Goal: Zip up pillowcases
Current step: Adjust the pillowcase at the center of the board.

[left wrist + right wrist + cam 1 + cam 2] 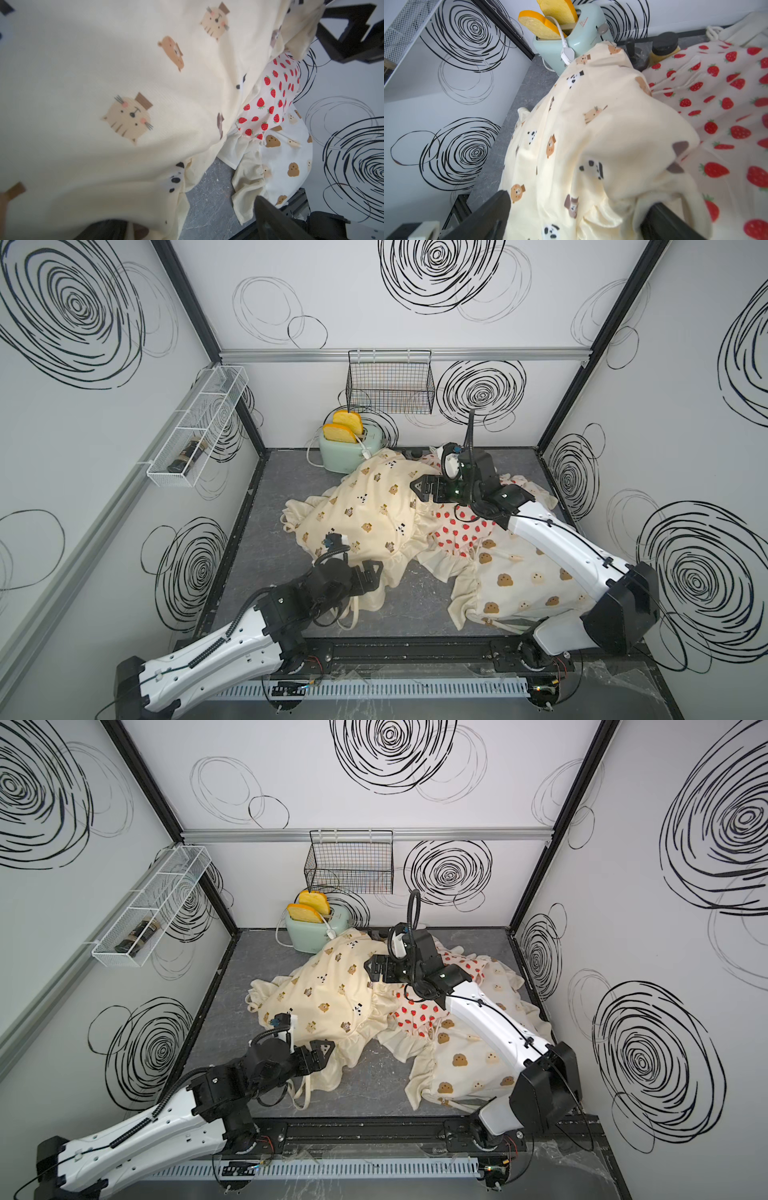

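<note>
The cream pillowcase (365, 506) with bears and pandas lies mid-table. Right of it the strawberry pillowcase (459, 533) is partly under it, and the brown bear-face pillowcase (528, 576) lies nearest the front right. My left gripper (372, 572) is open at the cream case's near ruffle; in the left wrist view cream cloth (104, 62) drapes over one finger. My right gripper (419, 488) is open above the cream case's far right edge, and in the right wrist view cream cloth (612, 124) lies loose between its wide-apart jaws. No zipper shows.
A mint toaster (345, 452) with yellow toast slices stands at the back, touching the cream case. Dark-lidded jars (662, 49) stand behind the cloth. A black wire basket (390, 381) hangs on the back wall, and a white wire shelf (195, 427) on the left wall. Bare grey table (266, 556) lies left.
</note>
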